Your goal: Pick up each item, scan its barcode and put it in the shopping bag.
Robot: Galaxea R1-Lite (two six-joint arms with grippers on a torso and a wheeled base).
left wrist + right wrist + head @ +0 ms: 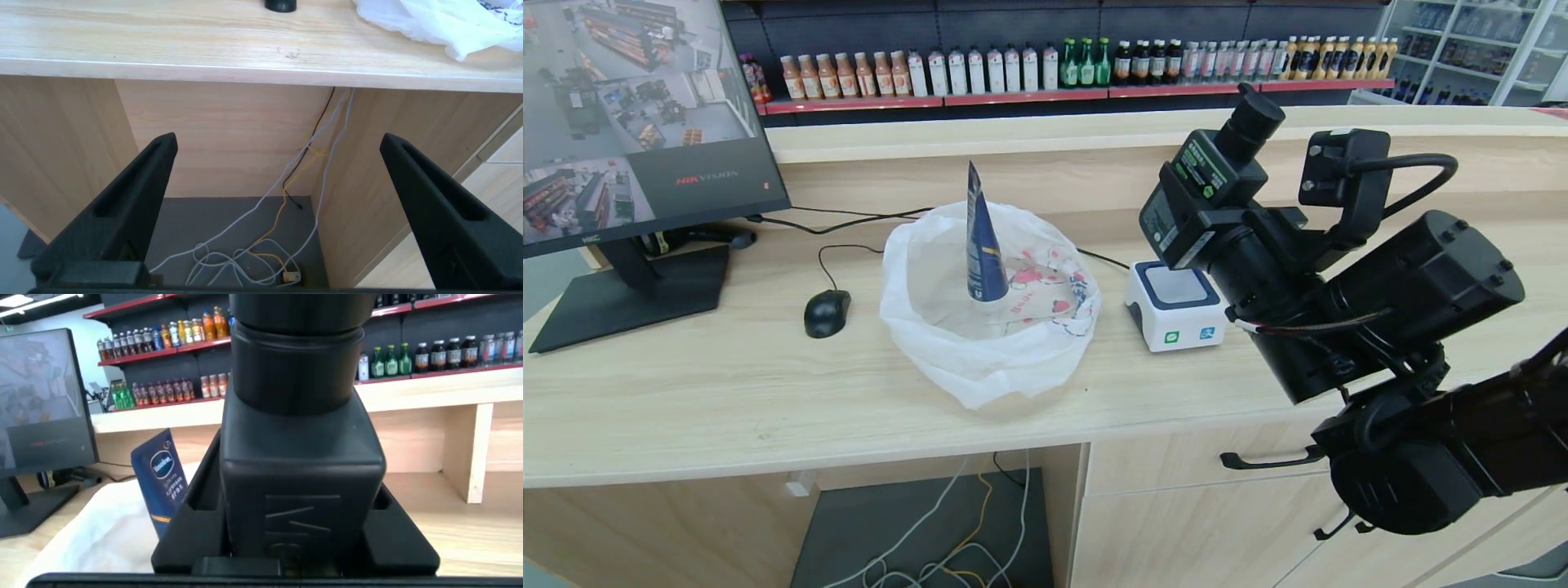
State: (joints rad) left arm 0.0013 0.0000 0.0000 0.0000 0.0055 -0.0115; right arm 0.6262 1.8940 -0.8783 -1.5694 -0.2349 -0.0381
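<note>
A white plastic shopping bag (980, 343) lies open on the wooden counter (686, 392), and a dark blue tube (982, 245) stands upright inside it. Just to the right of the bag is a small white barcode scanner (1176, 306). My right gripper (1241, 253) is shut on a black bottle (1205, 184) with a green label, held tilted just above and behind the scanner. From the right wrist the bottle (298, 457) is close up, with the blue tube (163, 486) beyond it. My left gripper (278, 147) hangs open just in front of the counter's front edge, holding nothing.
A monitor (637, 106) stands at the counter's left, with a black mouse (827, 313) between it and the bag. A raised ledge (1094, 139) runs along the back, with shelves of bottles (1078, 65) behind. Loose cables (270, 245) hang under the counter.
</note>
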